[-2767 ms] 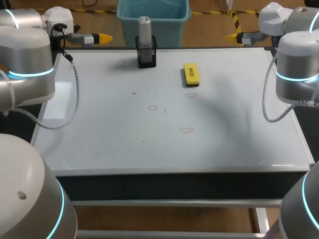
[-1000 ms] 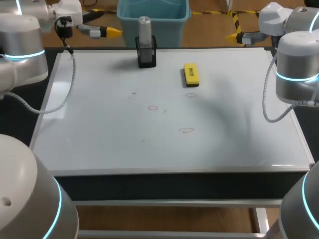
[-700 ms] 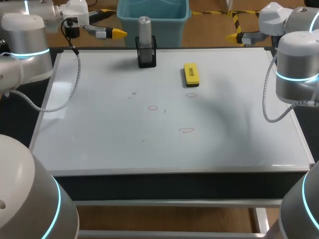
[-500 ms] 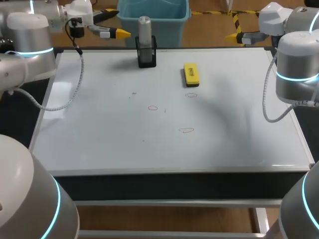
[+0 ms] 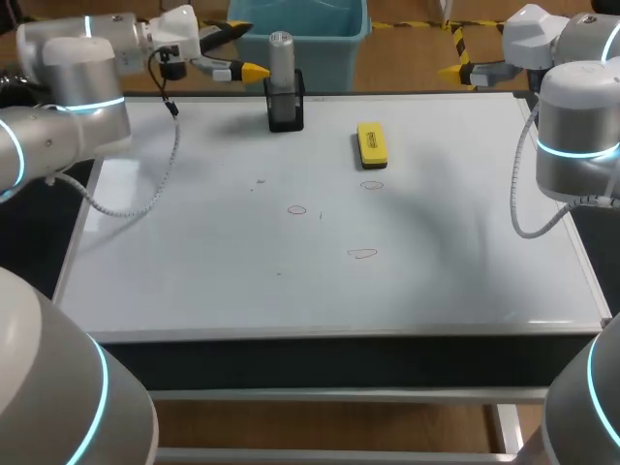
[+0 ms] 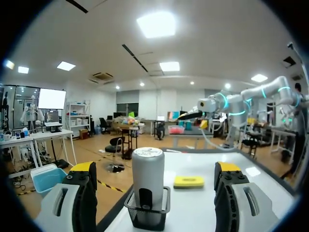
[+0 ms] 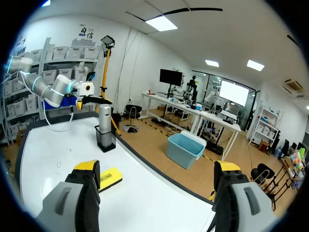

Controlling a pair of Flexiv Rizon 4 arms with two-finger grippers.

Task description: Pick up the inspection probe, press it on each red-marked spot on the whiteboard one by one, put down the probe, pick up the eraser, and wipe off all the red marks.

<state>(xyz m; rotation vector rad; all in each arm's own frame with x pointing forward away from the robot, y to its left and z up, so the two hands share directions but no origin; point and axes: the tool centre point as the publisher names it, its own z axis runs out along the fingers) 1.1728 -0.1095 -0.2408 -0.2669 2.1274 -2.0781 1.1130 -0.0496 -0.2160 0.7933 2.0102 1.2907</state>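
The inspection probe (image 5: 280, 58), a silver cylinder, stands upright in a black mesh holder (image 5: 285, 105) at the whiteboard's (image 5: 194, 252) back edge. My left gripper (image 5: 244, 50) hovers open just left of the probe, level with its top. From the left wrist, the probe (image 6: 148, 175) is straight ahead of the open left gripper (image 6: 155, 166), not between the fingers. The yellow eraser (image 5: 372, 143) lies right of the holder. Three small red marks (image 5: 296, 209), (image 5: 362, 254), (image 5: 372, 185) are on the board. My right gripper (image 5: 453, 58) is open beyond the back right corner, and the right wrist view shows its fingers (image 7: 87, 169) with nothing between them.
The right wrist view takes in the eraser (image 7: 110, 178) and the probe (image 7: 105, 123) on the board, with my left arm (image 7: 58, 89) behind them. My right arm's elbow (image 5: 576, 136) stands over the board's right edge.
My left arm has swung right along the back edge, bringing its open gripper close to the probe. The right arm, probe and eraser have not moved.
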